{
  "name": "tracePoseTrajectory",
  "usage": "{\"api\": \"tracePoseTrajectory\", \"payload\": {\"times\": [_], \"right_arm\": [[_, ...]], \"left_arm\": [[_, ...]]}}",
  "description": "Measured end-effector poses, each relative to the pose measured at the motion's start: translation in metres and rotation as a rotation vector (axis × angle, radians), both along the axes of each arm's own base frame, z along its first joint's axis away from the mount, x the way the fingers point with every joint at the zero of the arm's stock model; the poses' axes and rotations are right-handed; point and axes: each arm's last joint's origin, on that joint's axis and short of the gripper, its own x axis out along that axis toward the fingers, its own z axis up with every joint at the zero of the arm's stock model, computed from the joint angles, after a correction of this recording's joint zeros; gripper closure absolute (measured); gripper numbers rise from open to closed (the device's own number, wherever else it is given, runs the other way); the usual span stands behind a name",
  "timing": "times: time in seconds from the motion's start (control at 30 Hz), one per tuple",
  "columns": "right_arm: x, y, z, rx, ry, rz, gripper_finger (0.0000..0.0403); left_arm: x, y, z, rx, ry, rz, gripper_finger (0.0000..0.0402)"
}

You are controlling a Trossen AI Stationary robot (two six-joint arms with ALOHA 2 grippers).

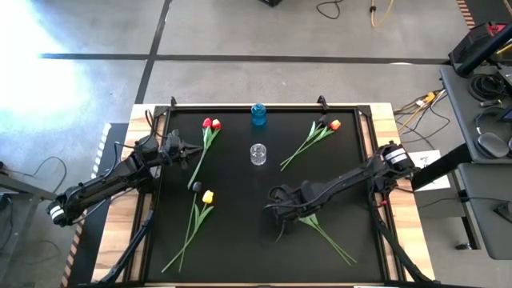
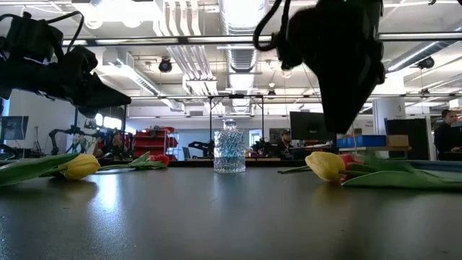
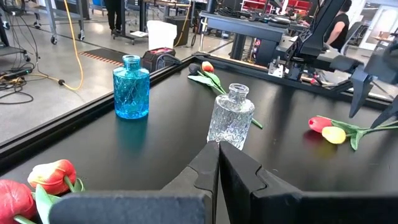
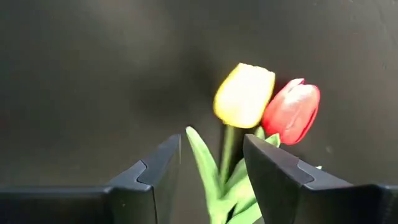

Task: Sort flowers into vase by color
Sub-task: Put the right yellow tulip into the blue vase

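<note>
My right gripper [image 4: 211,177] hangs open astride the stem of a yellow tulip [image 4: 244,94]; the stem runs toward five o'clock across the desk [image 1: 240,240], probably ungripped. Left gripper [image 3: 217,165], shut and empty, waits at nine o'clock.

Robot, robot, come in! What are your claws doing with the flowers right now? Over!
Right gripper jaws open, straddling the green stem below the yellow tulip head and red tulip head. Left gripper shut, waiting at the table's left. Nothing blocking.
</note>
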Motion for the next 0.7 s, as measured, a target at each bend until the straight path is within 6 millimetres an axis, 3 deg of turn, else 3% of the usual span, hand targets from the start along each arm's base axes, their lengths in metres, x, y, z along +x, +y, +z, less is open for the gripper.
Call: {"api": "tracePoseTrajectory", "payload": {"times": [0.7], "right_arm": [[-0.005,-0.004,-0.056,0.027,0.146,-0.04,0.0258]], "left_arm": [[0.0,0.0,0.0,-0.002,0.002,0.0,0.0402]]}}
